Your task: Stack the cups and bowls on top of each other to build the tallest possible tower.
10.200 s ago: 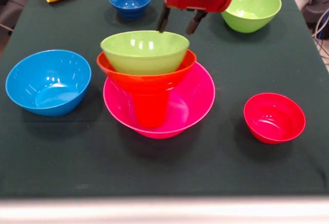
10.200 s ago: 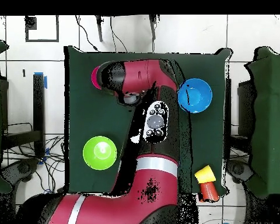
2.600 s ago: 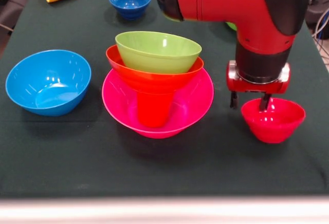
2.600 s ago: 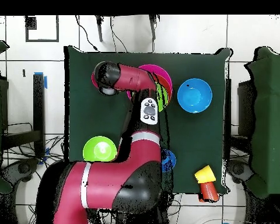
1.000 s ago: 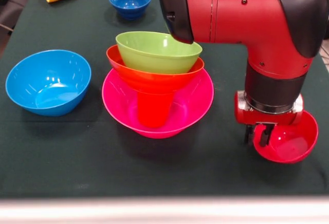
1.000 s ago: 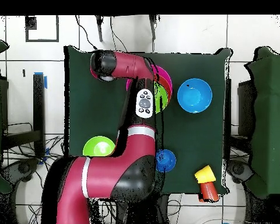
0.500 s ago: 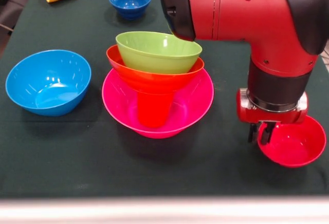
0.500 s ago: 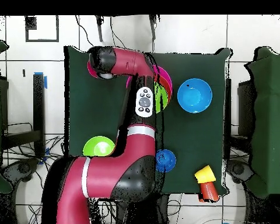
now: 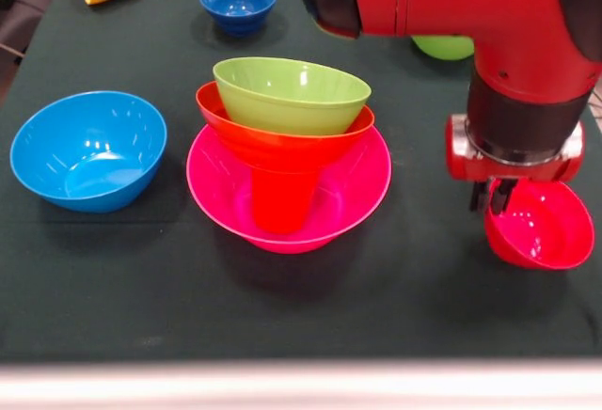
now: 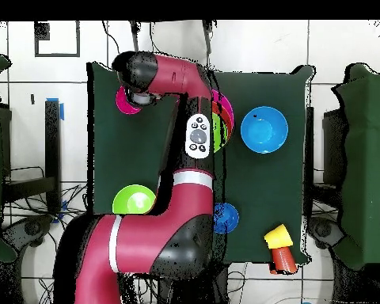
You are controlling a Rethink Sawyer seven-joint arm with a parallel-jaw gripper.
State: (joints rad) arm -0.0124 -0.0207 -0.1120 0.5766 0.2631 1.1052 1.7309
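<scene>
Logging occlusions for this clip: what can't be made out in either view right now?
- Second lime green bowl: front view, mostly behind the arm.
- Tower: overhead view, largely covered by the arm; its layers can't be counted there.
- Small red bowl: overhead view, partly under the wrist.
- Gripper: front view, whether the bowl has left the table is unclear.

A dark green cloth (image 9: pixel 113 297) is covering the surface (image 10: pixel 260 222), hanging over its pale front edge (image 9: pixel 301 382). White floor tiles (image 10: pixel 74 55) with dark joints are showing all round it in the overhead view. Black cables (image 10: pixel 70 214) are trailing over the floor. Two more green-draped tables (image 10: pixel 367 158) are standing at either side. A strip of blue tape (image 10: pixel 61 108) is sticking to the floor.
</scene>
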